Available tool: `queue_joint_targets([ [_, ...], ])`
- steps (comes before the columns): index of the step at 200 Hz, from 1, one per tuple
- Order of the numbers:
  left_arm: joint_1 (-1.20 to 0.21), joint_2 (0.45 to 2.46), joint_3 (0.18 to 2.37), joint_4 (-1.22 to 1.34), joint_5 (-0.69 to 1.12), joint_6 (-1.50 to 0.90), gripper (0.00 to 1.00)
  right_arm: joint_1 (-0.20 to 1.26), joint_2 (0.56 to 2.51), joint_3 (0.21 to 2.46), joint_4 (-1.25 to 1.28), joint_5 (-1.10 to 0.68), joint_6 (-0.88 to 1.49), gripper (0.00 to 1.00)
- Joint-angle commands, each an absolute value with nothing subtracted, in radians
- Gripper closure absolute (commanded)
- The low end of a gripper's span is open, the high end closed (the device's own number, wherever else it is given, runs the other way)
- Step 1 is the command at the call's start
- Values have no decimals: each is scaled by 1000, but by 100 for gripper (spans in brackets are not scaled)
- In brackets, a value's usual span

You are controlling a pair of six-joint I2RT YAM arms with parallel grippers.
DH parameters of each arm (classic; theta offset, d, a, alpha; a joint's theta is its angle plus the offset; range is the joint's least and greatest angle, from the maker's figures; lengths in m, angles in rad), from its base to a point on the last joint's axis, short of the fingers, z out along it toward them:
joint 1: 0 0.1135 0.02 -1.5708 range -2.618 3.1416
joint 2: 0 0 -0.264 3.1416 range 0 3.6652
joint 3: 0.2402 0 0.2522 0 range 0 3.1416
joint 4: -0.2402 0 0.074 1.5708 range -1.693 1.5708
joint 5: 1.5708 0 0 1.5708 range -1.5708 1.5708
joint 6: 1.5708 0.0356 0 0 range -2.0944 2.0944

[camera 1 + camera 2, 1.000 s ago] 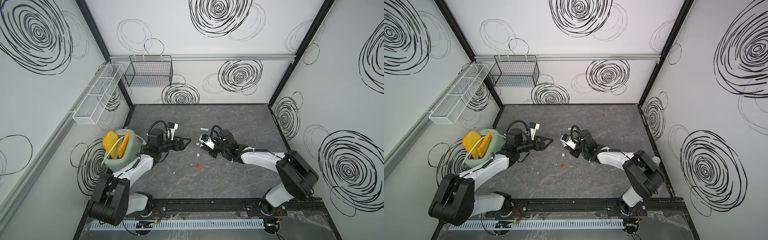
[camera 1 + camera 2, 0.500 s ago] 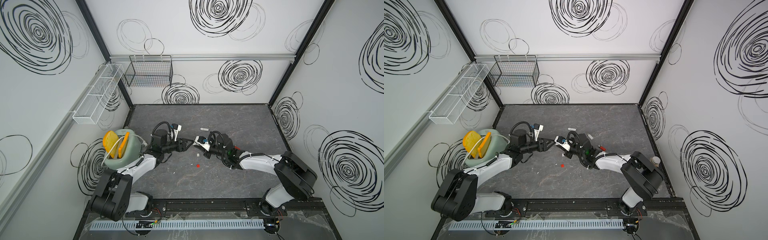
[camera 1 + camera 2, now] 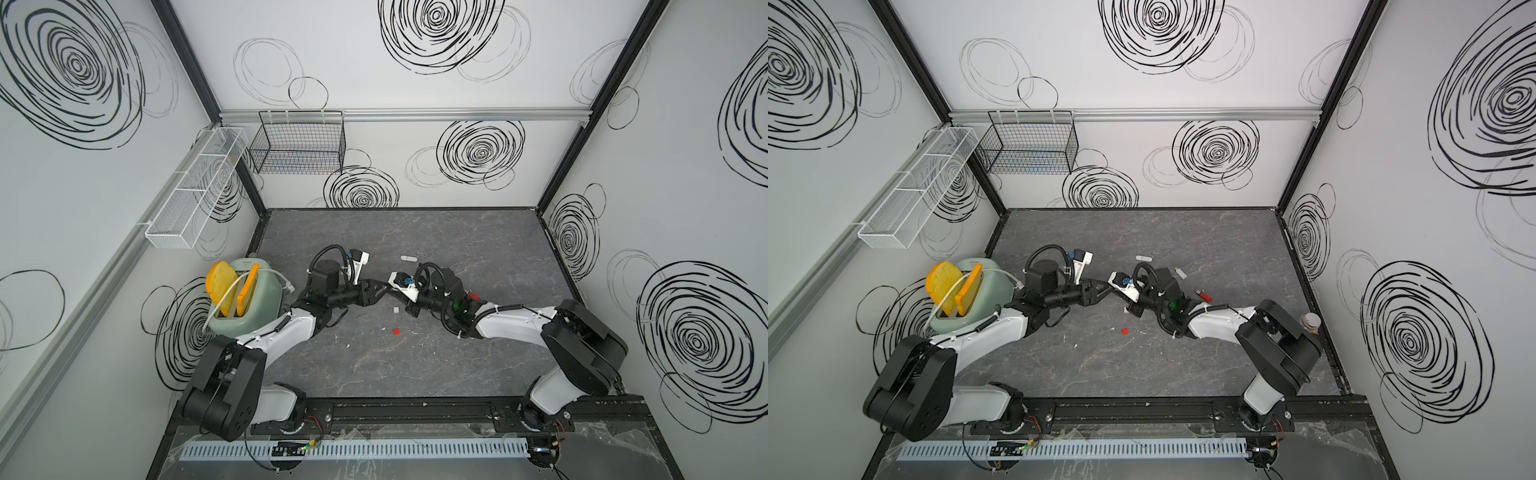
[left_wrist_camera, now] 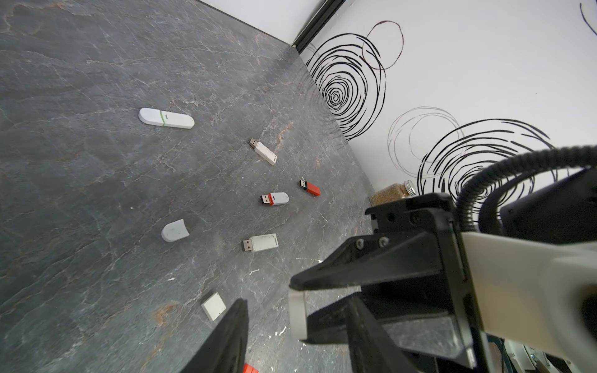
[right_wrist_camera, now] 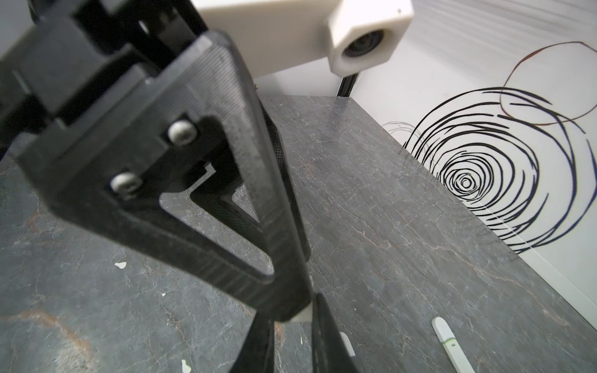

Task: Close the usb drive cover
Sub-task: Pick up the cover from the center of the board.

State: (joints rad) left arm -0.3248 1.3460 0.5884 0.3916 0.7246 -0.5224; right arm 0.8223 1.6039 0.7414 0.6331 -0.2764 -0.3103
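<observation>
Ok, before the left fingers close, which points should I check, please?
1. Grip of right fingers on white piece: ok.
2. White piece between left fingers: ok.
3. Left fingers shut on it: not ok, they stand apart.
4. Piece is drive or cap: cannot tell.
5. Spare rounded cap and square cap lie free on table: ok.

walls (image 3: 374, 62): white, black swirls; floor (image 3: 415, 374): grey marbled; back wall: black wire basket (image 3: 297, 145); side wall: white mesh rack (image 3: 195, 191)
</observation>
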Motion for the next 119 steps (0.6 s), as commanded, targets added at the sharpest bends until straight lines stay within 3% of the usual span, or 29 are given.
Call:
queue_joint_targets([
  [1,-332,1363,595,423,738,-513,46,830,1608,764,665,-290,-315,89],
  [119,-362,1375,617,411,784,-523,79,833,1608,778,656,-301,-334,89],
])
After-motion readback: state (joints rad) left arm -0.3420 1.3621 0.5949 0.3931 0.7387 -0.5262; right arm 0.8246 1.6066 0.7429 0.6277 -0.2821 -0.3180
